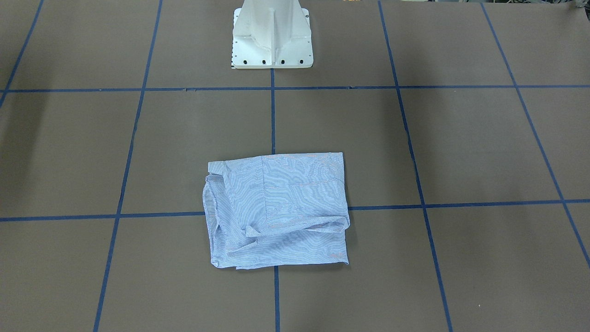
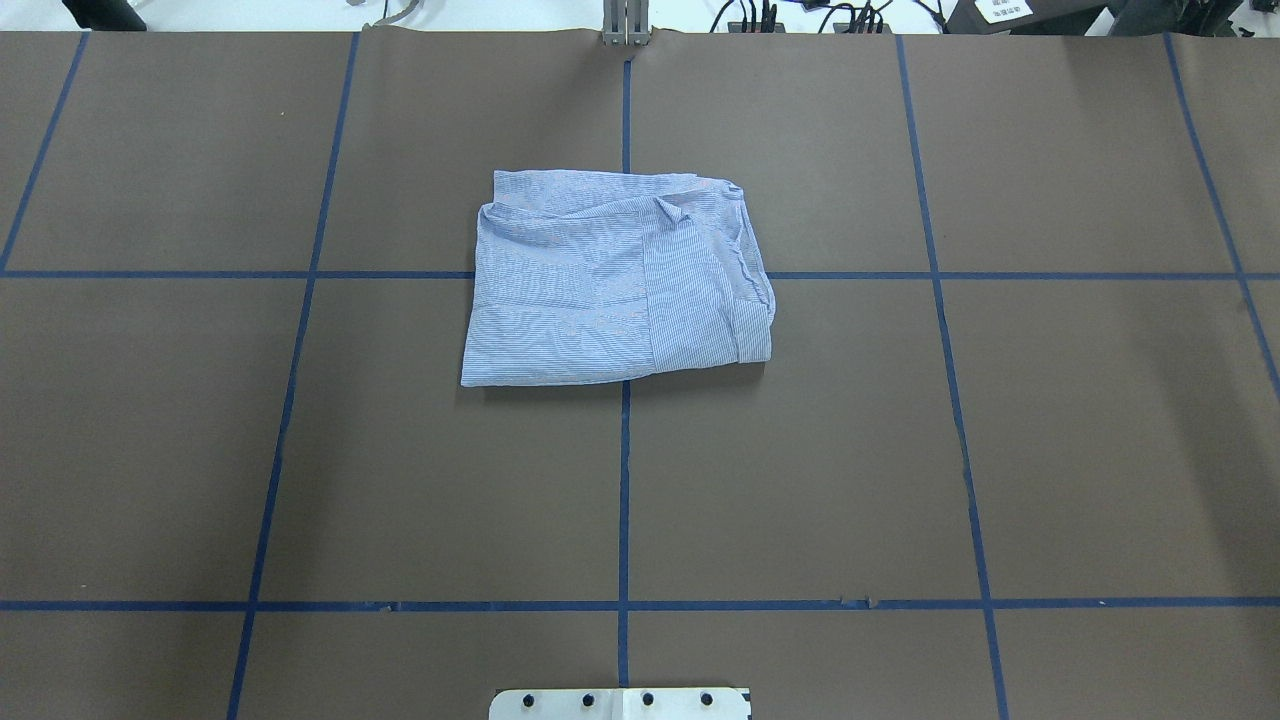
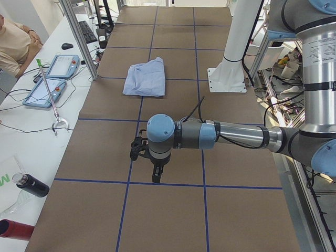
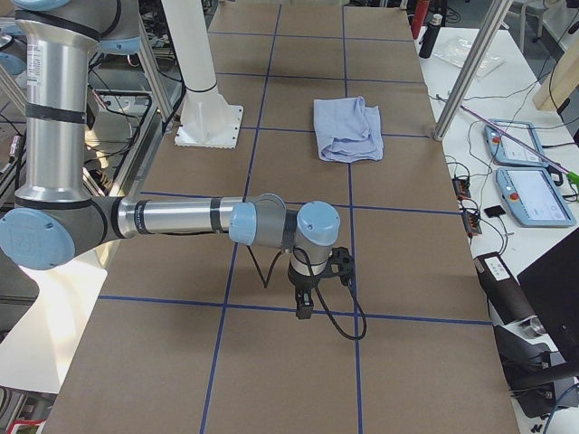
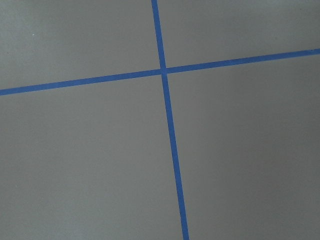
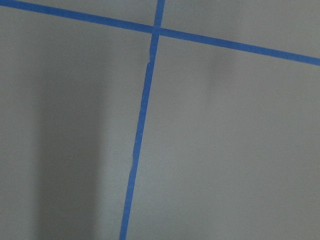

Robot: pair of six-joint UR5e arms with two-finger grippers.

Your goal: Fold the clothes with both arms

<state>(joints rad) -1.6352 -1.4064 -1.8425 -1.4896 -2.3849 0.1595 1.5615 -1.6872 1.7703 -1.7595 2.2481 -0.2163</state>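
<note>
Both left tool and right tool hang far from the folded shirt; open or closed, unclear.

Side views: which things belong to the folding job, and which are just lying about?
Job: folded light blue striped shirt; grey-and-silver left arm; matching right arm.
Lying about: two blue-framed tablets; black cylindrical bottle; black keyboard.

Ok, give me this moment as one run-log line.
shirt: folded bundle, lying unheld | left gripper: off shirt, state unclear | right gripper: off shirt, state unclear
</note>
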